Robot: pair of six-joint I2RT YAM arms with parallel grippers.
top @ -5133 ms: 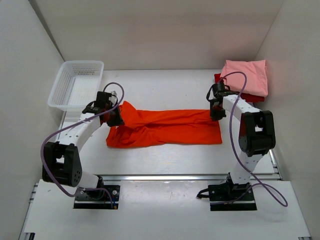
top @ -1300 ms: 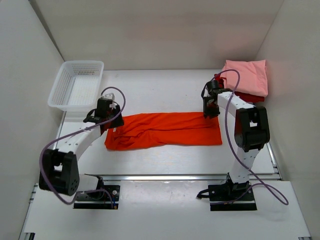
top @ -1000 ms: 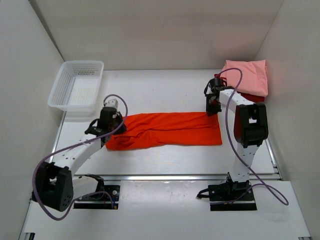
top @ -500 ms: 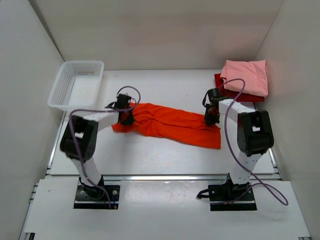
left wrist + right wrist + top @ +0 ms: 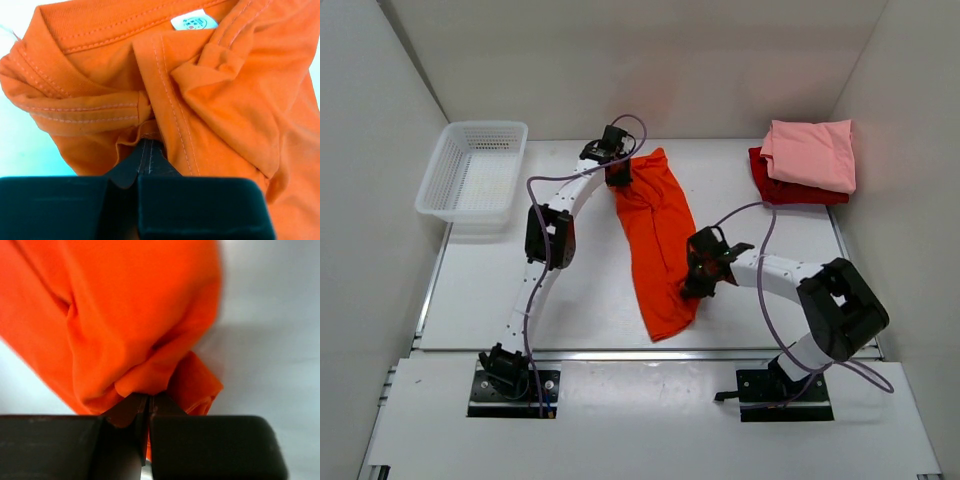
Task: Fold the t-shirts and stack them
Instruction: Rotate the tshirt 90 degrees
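The orange t-shirt [image 5: 657,235] lies as a long strip running from the far middle of the table toward the near middle. My left gripper [image 5: 617,172] is shut on its far end by the collar; the left wrist view shows the collar, a white label [image 5: 194,22] and my jaws closed on a fold [image 5: 145,142]. My right gripper [image 5: 694,280] is shut on the shirt's right edge near its near end; the right wrist view shows orange cloth [image 5: 130,315] bunched at the closed jaws. The pink t-shirt [image 5: 812,152] lies folded on the dark red t-shirt [image 5: 772,186] at the far right.
A white mesh basket [image 5: 473,176] stands at the far left. White walls close in the table on the left, back and right. A metal rail [image 5: 650,352] runs along the near edge in front of the arm bases.
The shirt lay stretched left to right; now it runs far to near. My left gripper has swung to the far middle and my right gripper toward the near middle, both holding the shirt.
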